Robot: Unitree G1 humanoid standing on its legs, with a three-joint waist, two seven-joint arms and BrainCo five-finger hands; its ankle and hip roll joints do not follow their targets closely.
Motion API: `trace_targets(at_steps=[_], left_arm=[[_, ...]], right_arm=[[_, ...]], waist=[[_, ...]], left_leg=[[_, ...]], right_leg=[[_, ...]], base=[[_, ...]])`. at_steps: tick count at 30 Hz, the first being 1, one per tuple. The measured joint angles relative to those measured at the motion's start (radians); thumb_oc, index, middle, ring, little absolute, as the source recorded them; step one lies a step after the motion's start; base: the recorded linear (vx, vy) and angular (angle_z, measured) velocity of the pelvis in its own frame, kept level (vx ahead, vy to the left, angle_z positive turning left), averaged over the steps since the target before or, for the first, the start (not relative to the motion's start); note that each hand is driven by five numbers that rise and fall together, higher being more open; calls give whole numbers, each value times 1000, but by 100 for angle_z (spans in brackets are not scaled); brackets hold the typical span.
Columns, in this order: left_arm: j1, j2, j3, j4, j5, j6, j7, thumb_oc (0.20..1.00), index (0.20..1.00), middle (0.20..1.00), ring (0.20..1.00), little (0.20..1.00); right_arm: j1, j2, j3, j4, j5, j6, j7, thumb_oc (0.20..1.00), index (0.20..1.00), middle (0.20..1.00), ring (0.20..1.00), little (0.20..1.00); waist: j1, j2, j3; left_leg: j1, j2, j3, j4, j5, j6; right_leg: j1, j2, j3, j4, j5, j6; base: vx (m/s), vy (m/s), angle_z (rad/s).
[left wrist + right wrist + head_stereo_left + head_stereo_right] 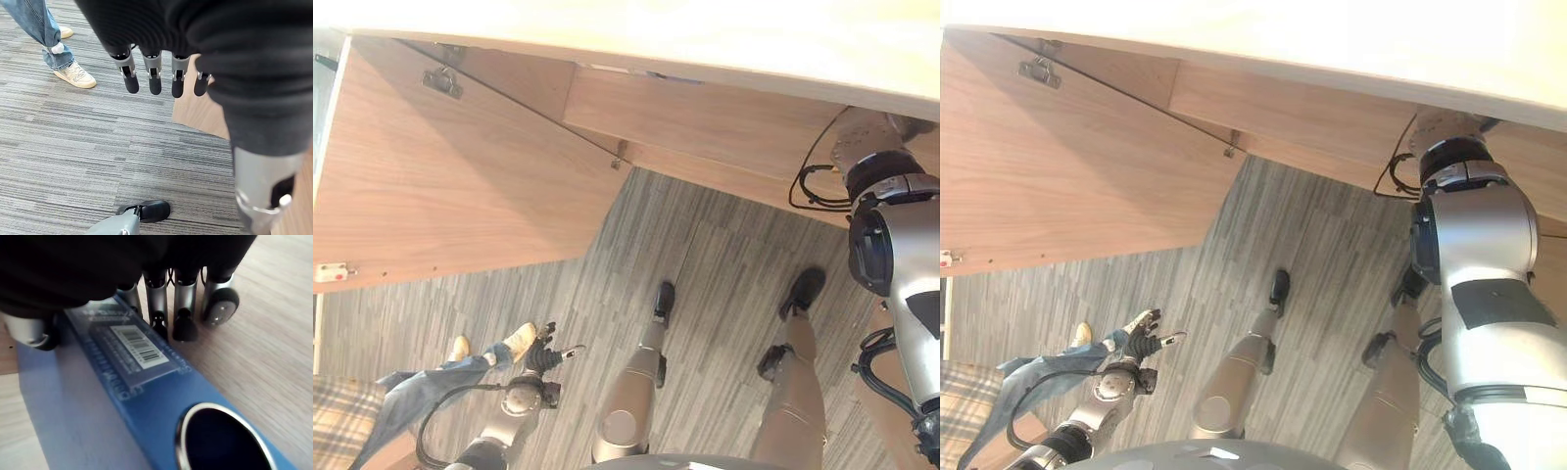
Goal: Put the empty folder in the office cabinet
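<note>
A blue folder (112, 401) with a barcode label and a round finger hole in its spine lies on a light wooden board (264, 357) in the right wrist view. My right hand (185, 293) is shut on it, fingers against one side of the spine and thumb on the other. In the eye views my right arm (891, 245) reaches up into the wooden office cabinet (705, 117), under its pale top. My left hand (543, 357) hangs low at my left side over the carpet, fingers (154, 73) straight and holding nothing.
The cabinet's door (440, 186) stands swung open at the left, with a metal hinge (442, 81) near its top. A person in jeans (431, 387) and light shoes (76, 76) stands on the grey striped carpet (724, 264) close to my left hand.
</note>
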Motion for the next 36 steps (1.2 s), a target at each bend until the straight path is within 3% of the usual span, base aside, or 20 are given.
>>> trace_targets(at_steps=[12, 13, 18, 26, 36], left_arm=[[14, 0, 33, -9, -31, 13, 5, 1000, 1000, 1000, 1000, 1000], [16, 0, 33, -17, -38, 15, 5, 1000, 1000, 1000, 1000, 1000], [23, 1, 33, -87, -46, 19, 5, 1000, 1000, 1000, 1000, 1000], [-4, 2, 22, -93, -43, 29, 9, 1000, 1000, 1000, 1000, 1000], [-57, 0, 7, -42, -33, 48, 35, 1000, 1000, 1000, 1000, 1000]], right_arm=[[-72, 22, 40, 8, -27, 35, 18, 200, 200, 200, 200, 200], [-72, 22, 44, 8, -37, 48, 23, 1000, 1000, 1000, 1000, 1000], [-70, 16, 111, 11, -57, 98, 81, 1000, 1000, 1000, 1000, 1000], [-47, 23, 94, 60, -79, 161, 98, 1000, 1000, 1000, 1000, 1000], [91, 111, 36, 72, -89, 140, 55, 1000, 1000, 1000, 1000, 1000]], waist=[[-1, 2, 0], [-1, 2, 0], [-6, 1, 0], [-32, 0, 0], [-65, -28, -1]], left_leg=[[-56, 14, -1, -5, -4, -5], [-58, 16, 1, -5, -4, -5], [-57, 21, 7, -1, -2, -6], [-6, 28, 10, 0, 16, -14], [85, 25, 31, 1, -8, -13]], right_leg=[[-85, 6, 6, 62, -25, -18], [-86, 9, 6, 62, -25, -18], [-84, 15, 7, 56, -25, -17], [-16, 21, 2, 36, -17, -6], [95, 29, 2, -21, -7, 6]], base=[[-2, -14, 1], [0, 0, 0], [0, 0, 0], [-2, 4, 0], [-11, 40, -4]])
